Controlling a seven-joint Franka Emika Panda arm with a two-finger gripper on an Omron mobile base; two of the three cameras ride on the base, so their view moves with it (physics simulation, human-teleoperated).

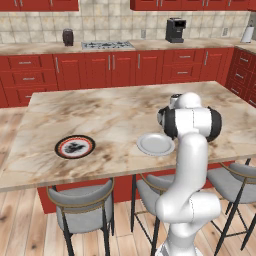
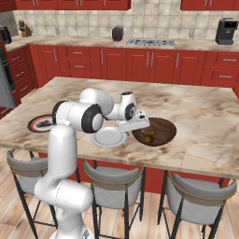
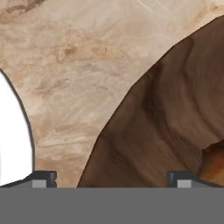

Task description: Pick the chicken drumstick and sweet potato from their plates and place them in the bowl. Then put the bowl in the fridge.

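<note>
The white arm leans over the near edge of the marbled beige island surface [image 2: 196, 116], its gripper [image 2: 140, 125] hanging low just above the near-left rim of the wide, shallow dark brown wooden bowl [image 2: 161, 127]. From the hand camera, the two dark fingertips [image 3: 43, 178] stand wide apart with nothing between them; one sits over bare marble, the other over the bowl's inner wall, so the gripper is open and empty.

Inside the bowl lie two pieces: a small orange-brown lumpy chicken drumstick [image 2: 149, 138] toward the near side, and beside it a darker brown shape that looks like the sweet potato [image 2: 153, 132], though it blends with the wood grain and I cannot make out its outline well.

Just left of the bowl, nearly touching it, sits the plain pale grey-white round plate [image 2: 108, 137], bare on top. Well to the left, by the near-left part of the island, is the black-rimmed plate with a red ring and white centre [image 1: 75, 146]; a dark smudge marks its middle.

Grey cushioned stools [image 2: 112, 184] are tucked under the near edge. Along the far wall run red cabinets [image 1: 112, 67], with a black coffee machine [image 1: 175, 30] on the back counter.
</note>
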